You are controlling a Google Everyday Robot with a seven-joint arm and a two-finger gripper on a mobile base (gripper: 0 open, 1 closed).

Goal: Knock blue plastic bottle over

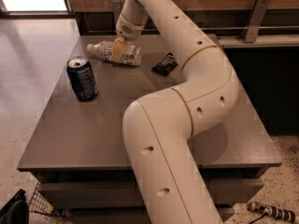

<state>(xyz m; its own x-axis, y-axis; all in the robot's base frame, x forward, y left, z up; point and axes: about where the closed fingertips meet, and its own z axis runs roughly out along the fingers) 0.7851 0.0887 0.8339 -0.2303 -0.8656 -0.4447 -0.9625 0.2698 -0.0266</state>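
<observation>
- Plainly, the blue plastic bottle [132, 55] lies on its side near the far edge of the table [93, 134], white cap pointing left;
- the gripper [119, 49] hangs over its middle, seemingly touching it; whether clenched or released, I cannot tell;
- a dark blue can [82, 78] stands upright nearby; a small black packet [164, 64] lies to the bottle's right.

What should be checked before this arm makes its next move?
1. Blue plastic bottle lying on its side: ok.
2. Bottle resting wholly on the table: ok.
3. Pincer at the bottle's middle, free of it for a lift away: cannot tell.
4. Soda can upright and apart from the bottle: ok.
5. Dark packet lying apart from the bottle, out of the pincer's way: ok.
</observation>
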